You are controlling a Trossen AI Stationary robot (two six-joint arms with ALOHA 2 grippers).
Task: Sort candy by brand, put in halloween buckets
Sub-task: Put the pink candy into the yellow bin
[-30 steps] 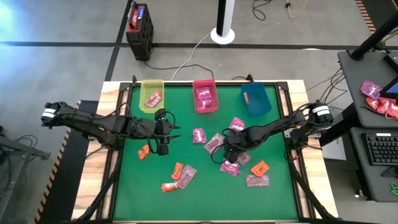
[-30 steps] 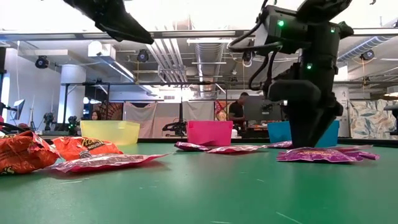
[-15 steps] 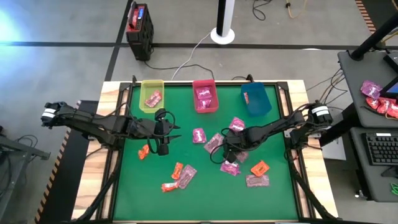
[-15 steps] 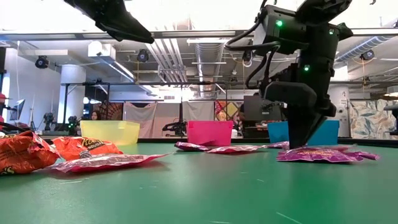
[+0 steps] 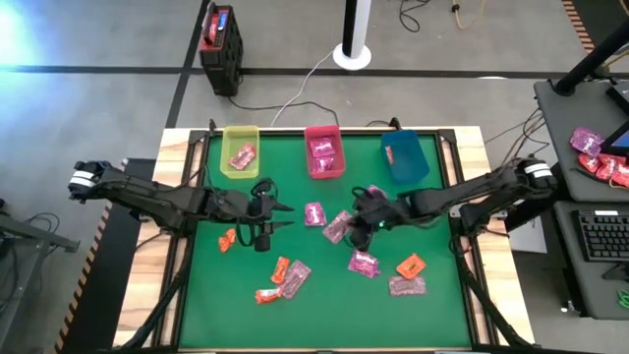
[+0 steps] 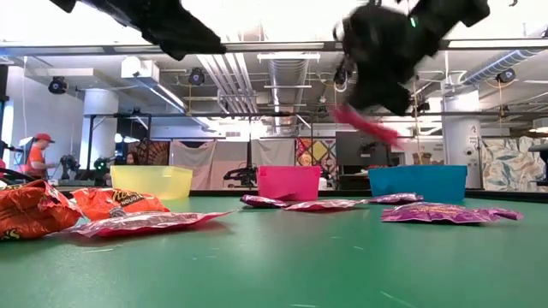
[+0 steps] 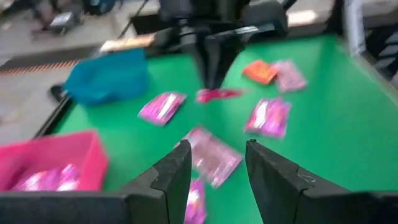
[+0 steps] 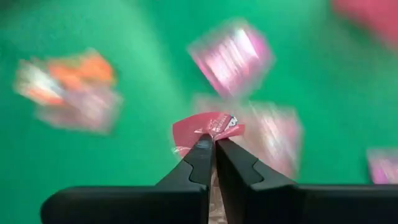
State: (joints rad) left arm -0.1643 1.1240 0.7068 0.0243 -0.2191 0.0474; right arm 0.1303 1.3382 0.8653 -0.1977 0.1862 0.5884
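Three buckets stand along the table's far edge: yellow-green (image 5: 241, 150), pink (image 5: 324, 150) and blue (image 5: 404, 157). Candy packets lie flat on the green mat: magenta ones (image 5: 339, 226) mid-table, orange ones (image 5: 280, 270) nearer the front. My right gripper (image 5: 364, 224) hangs above the middle of the mat, shut on a small red-pink packet (image 6: 368, 126). My left gripper (image 7: 214, 168) is open and holds nothing. It hovers left of centre (image 5: 263, 234), facing the right gripper (image 7: 214, 56). My right gripper pinches one end of the red-pink packet (image 8: 208, 138) between its two fingertips. The fingers slant downward. The rest of the packet sticks out past the tips (image 8: 208, 124). The packet is lifted clear of the mat and hangs tilted below the gripper (image 6: 381, 133).
A black-and-red box (image 5: 221, 39) stands on the floor beyond the far edge. More packets lie on a side desk (image 5: 595, 157) at the right. Orange packets (image 6: 111, 204) lie close to the low camera. People show in the room behind (image 6: 38, 150).
My right gripper has shut on the red-pink packet down at the mat. It then rose well above the mat and tipped nearer to level. The packet has come up with it, clear of the other candy.
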